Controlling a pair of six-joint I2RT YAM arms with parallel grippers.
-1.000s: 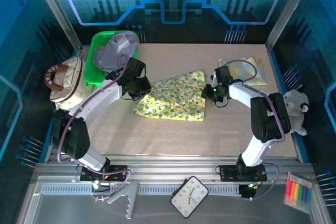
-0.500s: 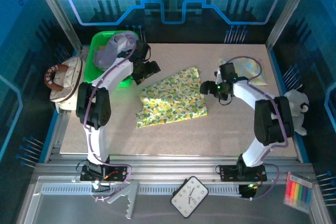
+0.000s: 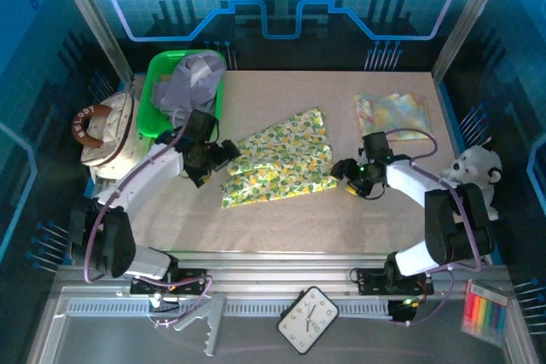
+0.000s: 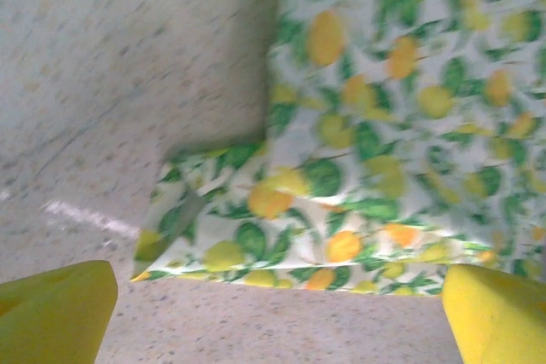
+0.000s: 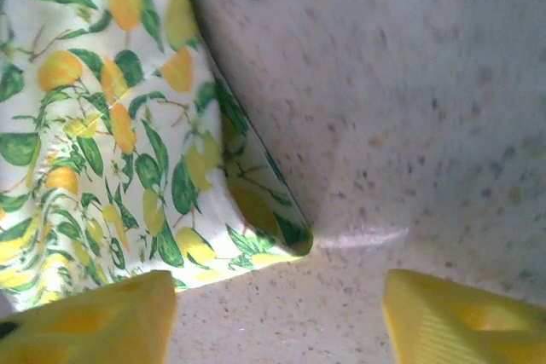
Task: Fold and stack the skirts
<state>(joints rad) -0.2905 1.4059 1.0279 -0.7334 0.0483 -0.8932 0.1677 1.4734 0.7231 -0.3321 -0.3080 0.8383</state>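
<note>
Skirts, counted: three. One printed skirt [image 3: 277, 159], one lavender-grey skirt [image 3: 192, 78], one pale skirt [image 3: 394, 113].
Arms, counted: two, each with two yellow fingers.
Printed skirt, place: middle of the worktop [image 3: 281, 219], lying flat between the two grippers.
Printed skirt, look: light ground with lemons and green leaves, folded into a slanting band.
Lavender-grey skirt: crumpled in the green basket [image 3: 152, 121] at the far left corner.
Pale skirt: folded flat at the far right of the worktop, well apart from the others.
Left gripper [image 3: 223, 157]: at the left end of the printed skirt. Its fingers [image 4: 55, 317] are spread wide and grasp nothing.
Right gripper [image 3: 341, 168]: just beside the right end. Its fingers [image 5: 452, 317] are apart and grasp nothing.
Top view adds: handbag [image 3: 102, 134], plush toy [image 3: 478, 172], clock [image 3: 309, 320].
Left wrist view adds: a folded corner, with the doubled layers clear to see.
Right wrist view adds: a corner slightly lifted, with its shadow on the speckled worktop.
</note>
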